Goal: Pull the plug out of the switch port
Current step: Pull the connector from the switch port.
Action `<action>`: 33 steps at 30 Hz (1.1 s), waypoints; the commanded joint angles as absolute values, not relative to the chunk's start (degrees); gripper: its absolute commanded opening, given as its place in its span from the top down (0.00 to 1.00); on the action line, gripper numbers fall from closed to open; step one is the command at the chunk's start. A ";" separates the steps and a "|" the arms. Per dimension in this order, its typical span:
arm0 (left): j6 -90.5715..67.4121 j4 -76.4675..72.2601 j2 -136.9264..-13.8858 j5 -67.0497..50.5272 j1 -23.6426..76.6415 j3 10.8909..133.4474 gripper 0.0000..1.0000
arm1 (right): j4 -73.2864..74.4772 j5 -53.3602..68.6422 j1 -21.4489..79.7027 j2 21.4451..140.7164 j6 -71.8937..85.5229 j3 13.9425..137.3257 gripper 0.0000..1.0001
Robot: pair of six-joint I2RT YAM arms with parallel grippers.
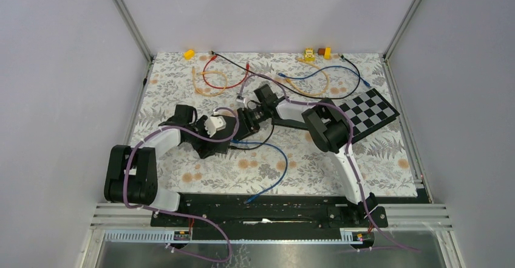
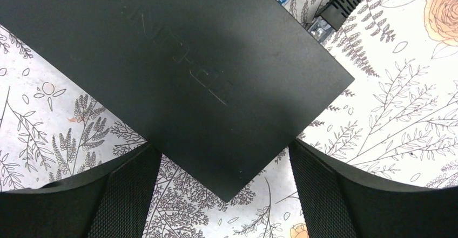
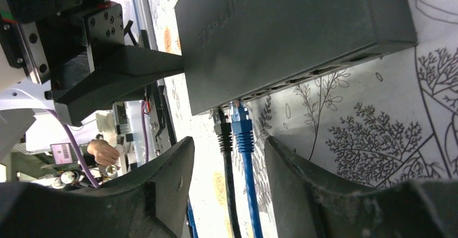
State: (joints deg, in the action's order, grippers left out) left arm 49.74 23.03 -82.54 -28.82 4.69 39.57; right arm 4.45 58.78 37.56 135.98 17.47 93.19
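Black switch point(image 2: 178, 70) sits clamped at its corner by our left gripper point(image 2: 224, 160), braced for a pull. Our right gripper point(image 3: 227, 154) is spread open, straddling 2 plugs seated in the switch's 3 o'clock face (blue plug point(image 3: 242, 127) beside black plug point(image 3: 222, 133)), grasping neither.

Floral table point(image 1: 395, 152) carries switch point(image 2: 178, 81), cables point(image 1: 280, 158) — and checkerboard point(image 1: 367, 113).

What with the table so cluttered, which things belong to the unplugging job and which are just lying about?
Job: switch, black plug and blue plug in its ports, left hand holding the switch, right hand open around the plugs.
Lying about: checkerboard, yellow blocks, loose cables.
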 commanded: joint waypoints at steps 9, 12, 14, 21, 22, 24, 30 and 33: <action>40.14 20.13 -85.07 -28.07 10.02 42.95 0.19 | 3.85 55.90 38.33 141.35 17.69 93.36 0.47; 38.61 19.81 -85.24 -28.39 10.06 43.18 0.21 | 4.29 56.32 37.81 141.20 17.03 93.14 0.50; 38.27 19.51 -85.29 -27.58 10.34 43.13 0.21 | 4.86 56.79 37.34 140.90 15.81 92.76 0.50; 36.81 18.68 -84.84 -25.94 10.58 42.47 0.21 | 10.02 58.30 36.22 142.30 10.95 95.20 0.51; 36.73 18.61 -84.75 -26.04 10.60 42.39 0.21 | 10.02 58.58 36.21 142.56 11.09 95.50 0.52; 36.82 18.54 -84.78 -26.16 10.75 42.21 0.21 | 10.02 59.11 36.21 142.96 11.41 95.79 0.53; 36.73 18.57 -84.64 -25.56 11.12 41.84 0.21 | 10.02 59.80 36.09 143.51 10.72 95.91 0.57; 36.56 18.76 -84.29 -25.32 11.15 41.89 0.21 | 10.32 60.13 35.81 143.82 10.46 96.24 0.59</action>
State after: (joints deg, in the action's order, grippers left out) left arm 37.43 20.67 -84.64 -25.52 10.79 41.17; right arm 5.50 64.12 36.25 140.11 13.74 96.51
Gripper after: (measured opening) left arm 0.791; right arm 0.418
